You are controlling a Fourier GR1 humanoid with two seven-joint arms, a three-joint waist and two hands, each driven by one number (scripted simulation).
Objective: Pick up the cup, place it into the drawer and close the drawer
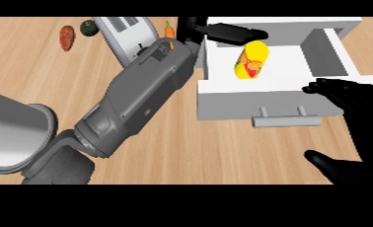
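Left hand [232,32] at 12 o'clock, fingers straight, holding nothing. Cup [252,61] lies in drawer [233,105], 1 o'clock. Placing looks done; drawer open, closing left. Right hand [354,103] open, 4 o'clock, beside drawer front.

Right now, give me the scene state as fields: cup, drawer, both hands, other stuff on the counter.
cup: yellow, inside the drawer, held by neither hand
drawer: open, handle facing the robot
left hand: open, fingers straight, over the drawer's back edge, just beyond the cup
right hand: open, by the drawer's front right corner
counter, far left: toaster, carrot, two small vegetables
step left: close the drawer
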